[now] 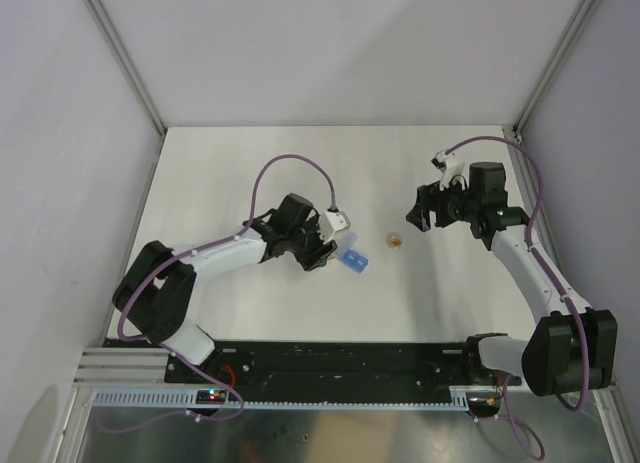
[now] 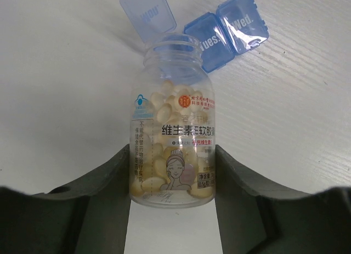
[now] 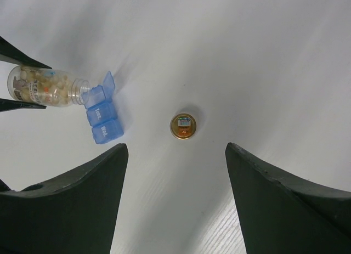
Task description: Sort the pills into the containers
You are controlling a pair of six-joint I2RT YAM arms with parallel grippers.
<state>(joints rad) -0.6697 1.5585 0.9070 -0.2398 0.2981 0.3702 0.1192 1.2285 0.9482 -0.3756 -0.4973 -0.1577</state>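
My left gripper (image 2: 173, 174) is shut on a clear bottle (image 2: 174, 139) of pale yellow pills (image 2: 164, 108), one finger on each side of its lower body. The bottle has no cap on, and its mouth points at the light-blue pill box (image 2: 222, 34). One compartment's lid (image 2: 147, 11) stands open; the lids marked Tues. and Wed. are shut. From above, the left gripper (image 1: 322, 248) sits just left of the pill box (image 1: 353, 260). My right gripper (image 3: 175, 150) is open and empty above the table, short of the gold bottle cap (image 3: 183, 126).
The cap (image 1: 395, 241) lies on the white table (image 1: 250, 173) between the pill box and the right gripper (image 1: 427, 213). Grey walls with metal rails close in the table on the left, back and right. The arm bases sit on a black rail (image 1: 340, 358) at the near edge.
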